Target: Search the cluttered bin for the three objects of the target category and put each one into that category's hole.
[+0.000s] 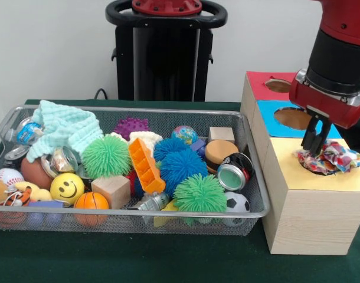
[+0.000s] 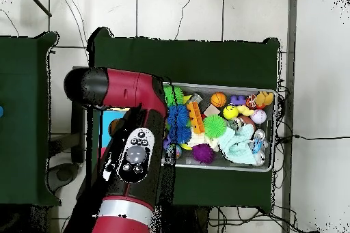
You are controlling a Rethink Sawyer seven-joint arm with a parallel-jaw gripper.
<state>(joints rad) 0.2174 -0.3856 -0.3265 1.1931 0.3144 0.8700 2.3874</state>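
The red and black arm (image 2: 130, 155) fills the lower left of the overhead view. At the front view's right stands the wooden box (image 1: 307, 206) with red, blue and yellow tops. The wire bin (image 1: 26, 209) of toys spans the left and centre. The gripper (image 1: 315, 135), right of centre, presses down on a patterned cloth (image 1: 333, 159) bunched over the yellow section's hole.

A crumpled multicoloured cloth (image 1: 331, 159) sits bunched over the hole in the yellow section of the wooden box (image 1: 313, 218) — seemingly only partly in.
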